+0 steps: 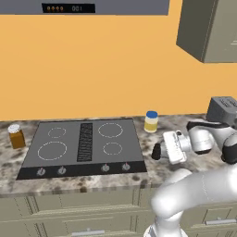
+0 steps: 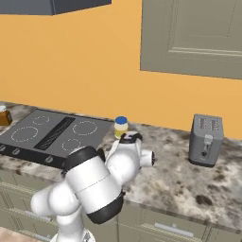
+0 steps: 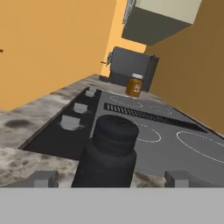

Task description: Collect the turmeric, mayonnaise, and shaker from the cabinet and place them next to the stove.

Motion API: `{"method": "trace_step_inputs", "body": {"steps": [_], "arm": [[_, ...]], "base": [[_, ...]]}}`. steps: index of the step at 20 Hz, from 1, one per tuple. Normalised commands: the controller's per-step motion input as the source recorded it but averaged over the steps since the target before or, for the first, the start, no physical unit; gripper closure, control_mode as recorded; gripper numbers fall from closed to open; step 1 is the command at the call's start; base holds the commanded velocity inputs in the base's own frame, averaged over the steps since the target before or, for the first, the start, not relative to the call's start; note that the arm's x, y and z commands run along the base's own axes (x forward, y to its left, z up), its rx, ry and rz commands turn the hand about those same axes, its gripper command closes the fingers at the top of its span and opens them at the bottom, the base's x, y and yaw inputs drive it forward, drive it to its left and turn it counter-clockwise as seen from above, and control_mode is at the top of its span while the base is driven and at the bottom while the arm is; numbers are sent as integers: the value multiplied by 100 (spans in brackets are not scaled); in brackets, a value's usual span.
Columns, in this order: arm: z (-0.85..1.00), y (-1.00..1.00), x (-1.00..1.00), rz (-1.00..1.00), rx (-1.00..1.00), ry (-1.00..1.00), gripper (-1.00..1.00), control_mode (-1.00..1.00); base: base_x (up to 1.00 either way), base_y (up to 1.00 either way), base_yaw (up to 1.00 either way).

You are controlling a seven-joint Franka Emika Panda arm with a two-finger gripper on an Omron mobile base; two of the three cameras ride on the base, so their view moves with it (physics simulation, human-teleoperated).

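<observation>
Counter inventory, stove area.

Stove: flat dark grey cooktop, four white ring burners, black central vent grille, round knobs along the front edge; set into a mottled brown-grey stone counter.

Turmeric: small amber-brown jar, white screw lid, orange-brown label; upright on the counter just left of the stove. Label print too small to read.

Mayonnaise: small pale yellow jar, blue lid, lighter label band; upright on the counter beside the stove's right rear corner. No legible writing.

Shaker: small black bottle-shaped shaker, narrower ribbed top; upright on the counter off the stove's right front corner, between the fingers.

Gripper: white two-finger hand, held level and low over the counter. Fingers spread wide, one each side of the shaker, with clear gaps; released, gripping nothing.

Toaster: grey two-slot metal box, well right of the stove.

Range hood panel: dark strip with small orange lights; digits read 001.

Cabinet: grey-beige wall unit, panelled door.
</observation>
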Motion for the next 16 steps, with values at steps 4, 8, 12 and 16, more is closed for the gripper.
{"method": "trace_step_inputs", "body": {"steps": [4,8,12,16], "arm": [[48,9,-44,0,-5,-2,-100,-100],[68,22,-52,-1,-6,-1,-100,-100],[75,41,-46,0,-7,0,-100,-100],[81,50,-43,-3,-9,0,-100,-100]], "base": [[0,0,0],[0,0,0],[0,0,0],[0,0,0]]}}
